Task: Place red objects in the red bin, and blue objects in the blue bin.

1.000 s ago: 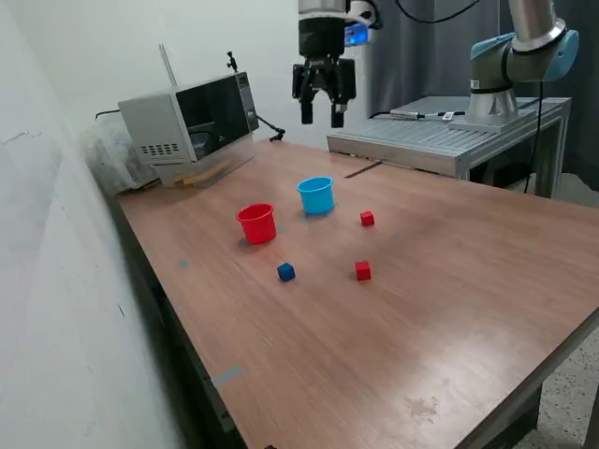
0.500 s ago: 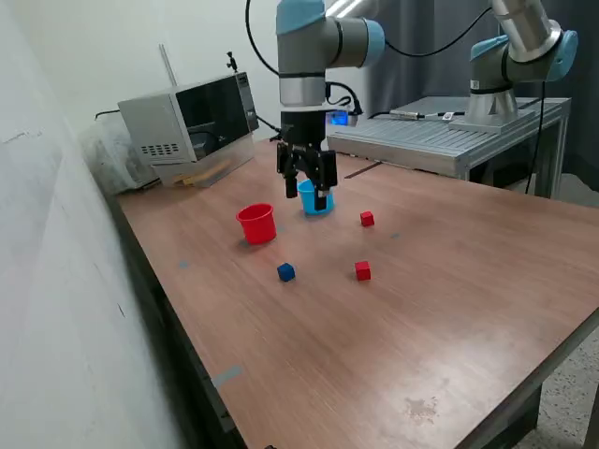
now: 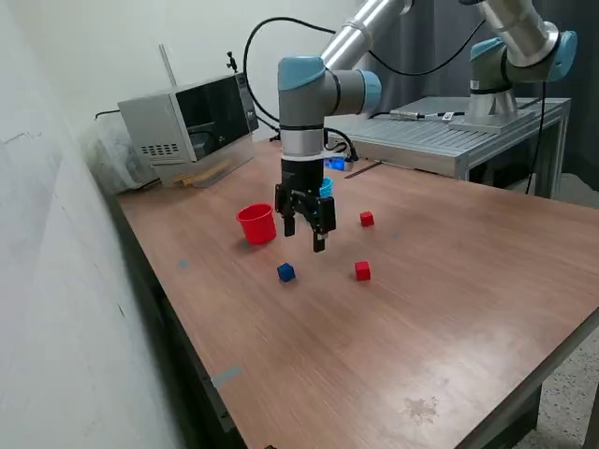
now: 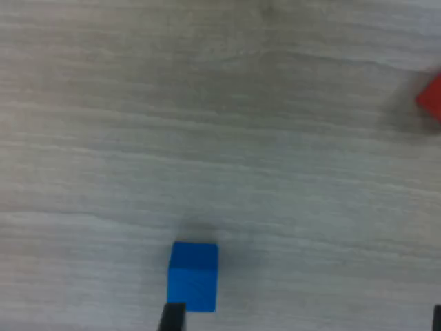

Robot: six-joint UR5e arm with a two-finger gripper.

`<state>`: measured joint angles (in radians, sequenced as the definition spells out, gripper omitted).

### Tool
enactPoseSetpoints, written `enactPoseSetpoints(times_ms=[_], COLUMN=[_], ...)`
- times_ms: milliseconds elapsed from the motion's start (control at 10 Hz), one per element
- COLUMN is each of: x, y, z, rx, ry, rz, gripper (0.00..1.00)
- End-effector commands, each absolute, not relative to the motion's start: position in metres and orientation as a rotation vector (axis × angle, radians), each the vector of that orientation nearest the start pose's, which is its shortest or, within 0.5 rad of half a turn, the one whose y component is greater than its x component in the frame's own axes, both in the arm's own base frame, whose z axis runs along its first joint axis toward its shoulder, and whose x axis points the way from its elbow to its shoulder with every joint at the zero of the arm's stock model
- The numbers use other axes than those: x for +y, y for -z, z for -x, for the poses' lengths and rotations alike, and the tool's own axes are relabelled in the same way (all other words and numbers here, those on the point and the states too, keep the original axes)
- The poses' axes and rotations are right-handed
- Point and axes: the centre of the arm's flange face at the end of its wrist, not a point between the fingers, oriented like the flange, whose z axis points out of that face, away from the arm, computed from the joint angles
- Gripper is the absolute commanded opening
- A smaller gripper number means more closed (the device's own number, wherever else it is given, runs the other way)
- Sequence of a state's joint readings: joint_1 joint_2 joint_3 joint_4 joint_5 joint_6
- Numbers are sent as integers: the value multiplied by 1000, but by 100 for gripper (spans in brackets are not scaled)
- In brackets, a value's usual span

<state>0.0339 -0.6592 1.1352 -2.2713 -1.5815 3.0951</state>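
In the exterior view, the red bin [image 3: 255,224] stands upright on the wooden table [image 3: 440,281]. The blue bin [image 3: 327,187] is mostly hidden behind my arm. My gripper [image 3: 303,238] hangs open and empty just above the table, to the exterior view's right of the red bin and slightly behind a dark blue cube [image 3: 285,272]. Two red cubes lie apart, one [image 3: 362,270] in front and one [image 3: 366,219] further back. The wrist view shows the blue cube [image 4: 193,274] right beside one dark fingertip [image 4: 172,317], and a red cube [image 4: 431,101] at the frame's edge.
A microwave [image 3: 192,122] sits at the table's back corner by the wall. A metal platform [image 3: 440,136] carrying a second arm [image 3: 519,51] adjoins the table at the back. The table's front edge [image 3: 393,426] runs near the camera.
My arm has come down from high in front of the blue bin to just above the table near the blue cube. The gripper stayed open; cubes and bins have not moved.
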Motion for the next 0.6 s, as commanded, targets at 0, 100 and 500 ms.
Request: enactPoseSetpoints(times_ms=[0,100,500], x=[-156,-153,-138], y=[-150,-140,-123], z=[803,805,813], rx=[2205,2176,2148], ry=[-291,-293,-311], rz=[2433,2454,2474], gripper=[100,100,100])
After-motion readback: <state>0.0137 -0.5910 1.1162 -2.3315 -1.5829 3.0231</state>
